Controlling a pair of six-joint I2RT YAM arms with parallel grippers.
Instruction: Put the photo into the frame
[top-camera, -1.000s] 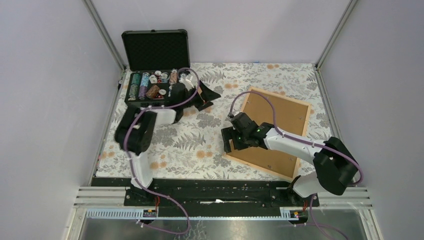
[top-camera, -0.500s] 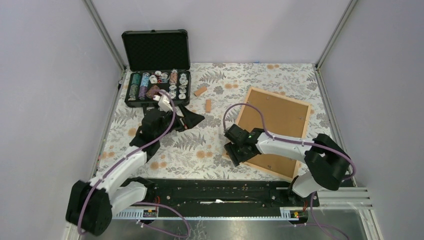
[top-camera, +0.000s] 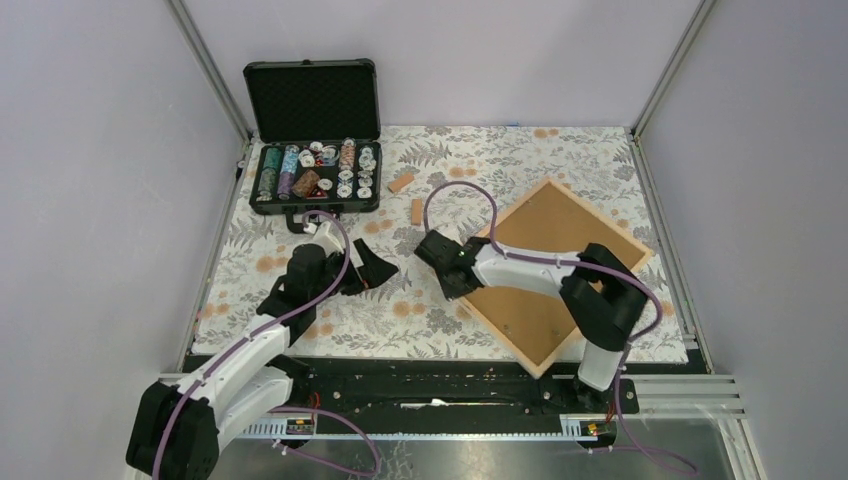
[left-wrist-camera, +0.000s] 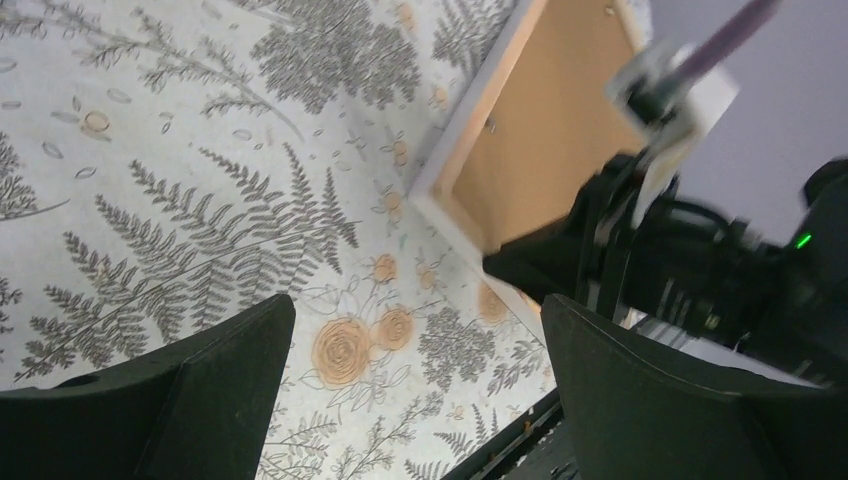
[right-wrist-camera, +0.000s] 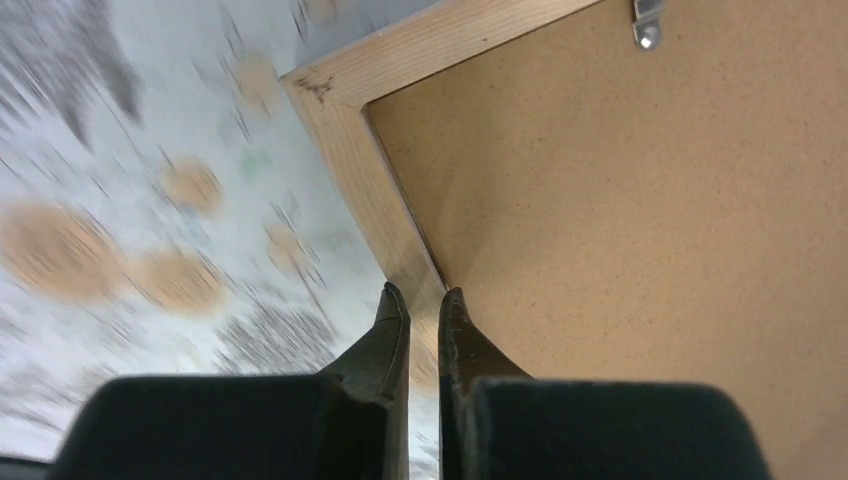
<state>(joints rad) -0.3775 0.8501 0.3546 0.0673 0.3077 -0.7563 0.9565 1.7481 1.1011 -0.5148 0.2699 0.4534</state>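
Right fingers (right-wrist-camera: 392, 335) pinched shut on the frame (right-wrist-camera: 345, 140) rail, lower centre of wrist view, probably to reposition it. Backing board (right-wrist-camera: 620, 250) faces up. Left fingers (left-wrist-camera: 200, 390) spread wide, empty, above tabletop (left-wrist-camera: 200, 150). Photo not visible.

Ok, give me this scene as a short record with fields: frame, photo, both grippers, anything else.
frame: lying flat, back up, board in it
photo: not in view
right gripper: shut on the frame's edge strip, near a corner
left gripper: open, empty, over the cloth
other: two blocks left of the frame; open case of chips, far left
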